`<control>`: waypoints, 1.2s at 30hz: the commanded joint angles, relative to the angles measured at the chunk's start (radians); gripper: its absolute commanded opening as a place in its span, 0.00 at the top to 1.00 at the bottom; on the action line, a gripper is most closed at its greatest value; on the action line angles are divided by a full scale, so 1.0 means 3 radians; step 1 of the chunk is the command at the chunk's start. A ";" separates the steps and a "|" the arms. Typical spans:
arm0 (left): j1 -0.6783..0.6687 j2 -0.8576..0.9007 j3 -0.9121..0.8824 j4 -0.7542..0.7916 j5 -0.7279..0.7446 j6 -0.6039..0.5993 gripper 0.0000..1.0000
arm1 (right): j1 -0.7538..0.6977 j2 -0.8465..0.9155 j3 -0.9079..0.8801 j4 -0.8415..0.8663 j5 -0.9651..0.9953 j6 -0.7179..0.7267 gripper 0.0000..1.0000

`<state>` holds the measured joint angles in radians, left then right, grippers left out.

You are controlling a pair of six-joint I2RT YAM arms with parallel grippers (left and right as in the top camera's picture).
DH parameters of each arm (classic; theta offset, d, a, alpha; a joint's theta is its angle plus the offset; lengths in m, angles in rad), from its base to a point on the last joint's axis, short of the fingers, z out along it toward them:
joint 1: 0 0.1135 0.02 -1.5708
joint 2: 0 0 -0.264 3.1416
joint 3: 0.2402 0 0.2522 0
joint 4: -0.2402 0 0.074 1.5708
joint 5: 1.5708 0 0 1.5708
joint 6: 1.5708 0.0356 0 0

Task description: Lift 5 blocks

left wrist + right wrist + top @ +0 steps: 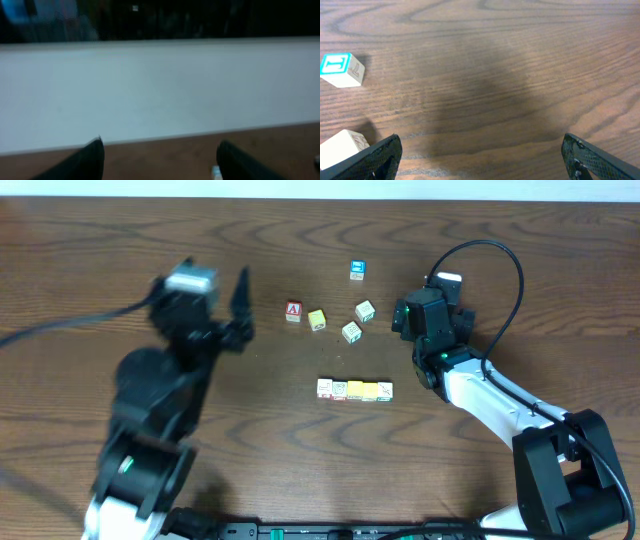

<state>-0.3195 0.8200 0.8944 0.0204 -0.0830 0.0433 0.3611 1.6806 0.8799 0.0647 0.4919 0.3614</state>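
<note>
Wooden table (100, 240) | left gripper (238, 312) raised, spread | right gripper (480, 150) low, spread

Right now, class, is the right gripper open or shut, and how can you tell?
Open: the right gripper has its fingers far apart at the wrist view's lower corners, bare table between, nothing held.

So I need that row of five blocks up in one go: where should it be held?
Probably by its two end faces: the left gripper pressing in from the left end, the right gripper from the right. The row of blocks lies straight, cubes side by side, so end pressure could clamp all five; a pinch across would catch few.
</note>
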 commanded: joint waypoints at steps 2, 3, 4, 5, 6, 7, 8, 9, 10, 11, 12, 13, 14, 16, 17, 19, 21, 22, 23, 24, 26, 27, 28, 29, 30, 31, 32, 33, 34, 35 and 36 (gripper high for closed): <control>0.0289 -0.0454 -0.0130 -0.0251 0.0200 0.0065 0.27 | -0.0066 0.0023 0.0003 -0.0003 0.0074 -0.0023 0.01; 0.0354 -0.0570 -0.0201 -0.0235 0.0249 0.0066 0.28 | -0.0066 0.0023 0.0003 -0.0003 0.0074 -0.0024 0.01; 0.0401 -0.0665 -0.0273 -0.0188 0.0275 0.0065 0.27 | -0.0066 0.0023 0.0003 -0.0004 0.0072 -0.0024 0.01; 0.0445 -0.0788 -0.0375 -0.0098 0.0282 0.0066 0.27 | -0.0066 0.0023 0.0003 -0.0003 0.0072 -0.0023 0.01; 0.0468 -0.0889 -0.0469 -0.0003 0.0282 0.0065 0.27 | -0.0066 0.0023 0.0003 -0.0003 0.0074 -0.0024 0.01; 0.0487 -0.1020 -0.0600 0.0132 0.0309 0.0066 0.27 | -0.0066 0.0023 0.0003 -0.0003 0.0074 -0.0024 0.01; 0.0500 -0.1119 -0.0708 0.0248 0.0331 0.0065 0.27 | -0.0066 0.0023 0.0003 -0.0003 0.0074 -0.0023 0.01; 0.0512 -0.1249 -0.0860 0.0411 0.0334 0.0065 0.27 | -0.0066 0.0023 0.0003 -0.0004 0.0074 -0.0023 0.01; 0.0526 -0.1350 -0.0994 0.0557 0.0336 0.0064 0.27 | -0.0066 0.0023 0.0003 -0.0003 0.0074 -0.0024 0.01; 0.0547 -0.1469 -0.1164 0.0749 0.0340 0.0047 0.27 | -0.0066 0.0023 0.0003 -0.0003 0.0074 -0.0024 0.01; 0.0573 -0.1582 -0.1334 0.0947 0.0340 0.0027 0.27 | -0.0067 0.0023 0.0003 -0.0003 0.0074 -0.0024 0.01; 0.0598 -0.1670 -0.1470 0.1099 0.0340 0.0027 0.27 | -0.0067 0.0023 0.0003 -0.0003 0.0074 -0.0024 0.01; 0.0623 -0.1773 -0.1625 0.1253 0.0340 0.0025 0.27 | -0.0067 0.0023 0.0003 -0.0003 0.0074 -0.0024 0.01; 0.0649 -0.1962 -0.1877 0.1417 0.0338 0.0014 0.27 | -0.0065 0.0023 0.0003 -0.0003 0.0072 -0.0024 0.01; 0.0650 -0.2040 -0.1967 0.1450 0.0338 0.0014 0.27 | -0.0065 0.0023 0.0003 -0.0004 0.0072 -0.0024 0.01; 0.0650 -0.2148 -0.2087 0.1459 0.0336 0.0015 0.27 | -0.0065 0.0023 0.0003 -0.0003 0.0072 -0.0024 0.01; 0.0651 -0.2242 -0.2209 0.1459 0.0309 0.0017 0.27 | -0.0065 0.0023 0.0003 -0.0003 0.0072 -0.0024 0.01; 0.0664 -0.2279 -0.2256 0.1455 0.0299 0.0017 0.27 | -0.0065 0.0023 0.0003 -0.0004 0.0072 -0.0023 0.01; 0.0683 -0.2319 -0.2300 0.1456 0.0300 0.0017 0.27 | -0.0065 0.0023 0.0003 -0.0003 0.0072 -0.0024 0.01; 0.0708 -0.2366 -0.2345 0.1456 0.0300 0.0015 0.27 | -0.0065 0.0023 0.0003 -0.0004 0.0072 -0.0024 0.01; 0.0757 -0.2480 -0.2434 0.1455 0.0301 0.0015 0.27 | -0.0065 0.0023 0.0003 -0.0004 0.0072 -0.0023 0.01; 0.0783 -0.2557 -0.2486 0.1448 0.0301 0.0014 0.27 | -0.0064 0.0023 0.0003 -0.0004 0.0072 -0.0024 0.01; 0.0806 -0.2654 -0.2544 0.1436 0.0301 0.0015 0.27 | -0.0064 0.0023 0.0003 -0.0003 0.0072 -0.0023 0.01; 0.0823 -0.2730 -0.2590 0.1429 0.0301 0.0014 0.27 | -0.0064 0.0023 0.0003 -0.0004 0.0074 -0.0024 0.01; 0.0838 -0.2729 -0.2632 0.1471 0.0301 0.0014 0.27 | -0.0064 0.0023 0.0003 -0.0003 0.0072 -0.0023 0.01; 0.0858 -0.2720 -0.2651 0.1461 0.0304 -0.0027 0.27 | -0.0064 0.0023 0.0003 -0.0004 0.0074 -0.0024 0.01; 0.0867 -0.2730 -0.2663 0.1413 0.0301 -0.0086 0.27 | -0.0064 0.0023 0.0003 -0.0003 0.0072 -0.0024 0.01; 0.0868 -0.2730 -0.2670 0.1375 0.0300 -0.0086 0.27 | -0.0064 0.0023 0.0003 -0.0004 0.0072 -0.0024 0.01; 0.0868 -0.2730 -0.2681 0.1330 0.0300 -0.0086 0.27 | -0.0064 0.0023 0.0003 -0.0004 0.0072 -0.0024 0.01; 0.0868 -0.2730 -0.2697 0.1289 0.0300 -0.0085 0.27 | -0.0065 0.0023 0.0003 -0.0004 0.0072 -0.0024 0.01; 0.0868 -0.2730 -0.2724 0.1235 0.0273 -0.0086 0.27 | -0.0064 0.0023 0.0003 -0.0004 0.0072 -0.0024 0.01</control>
<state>-0.0658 0.0105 0.0963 0.4103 0.0017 0.0326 0.3611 1.6806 0.8799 0.0647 0.4915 0.3614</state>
